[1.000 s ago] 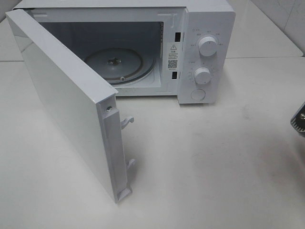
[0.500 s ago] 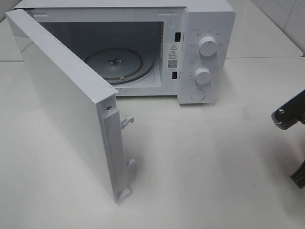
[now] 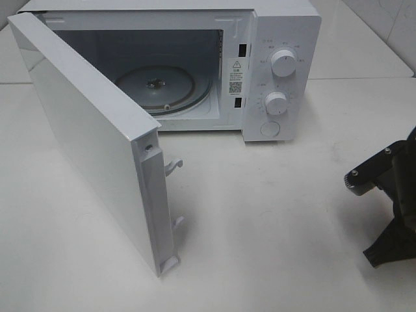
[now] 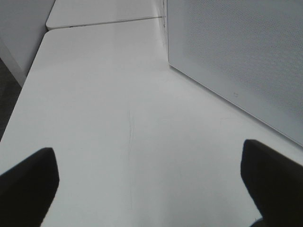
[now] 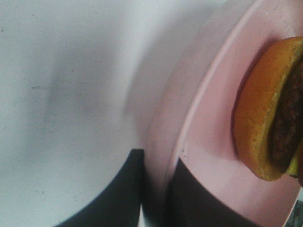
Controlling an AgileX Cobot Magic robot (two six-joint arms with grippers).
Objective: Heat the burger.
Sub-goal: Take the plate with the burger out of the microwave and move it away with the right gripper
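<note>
The burger (image 5: 258, 118), with an orange-brown bun and a dark patty, lies on a pink plate (image 5: 208, 142) in the right wrist view. My right gripper (image 5: 158, 194) is shut on the plate's rim, one dark finger on each side of it. From the high camera only the black right arm (image 3: 390, 208) shows, at the right edge; burger and plate are out of that view. The white microwave (image 3: 286, 26) stands at the back with its door (image 3: 84, 130) swung wide open and its glass turntable (image 3: 159, 84) bare. My left gripper (image 4: 149, 189) is open over the bare tabletop beside the door panel (image 4: 236, 56).
The open door juts toward the front right, with latch hooks (image 3: 172, 166) on its free edge. Two knobs (image 3: 283, 63) and a round button sit on the microwave's right panel. White tabletop (image 3: 273, 214) stretches between the microwave front and the right arm.
The right arm has come in from the right edge, moving left and further into the high view. Microwave, door and left gripper have not moved.
</note>
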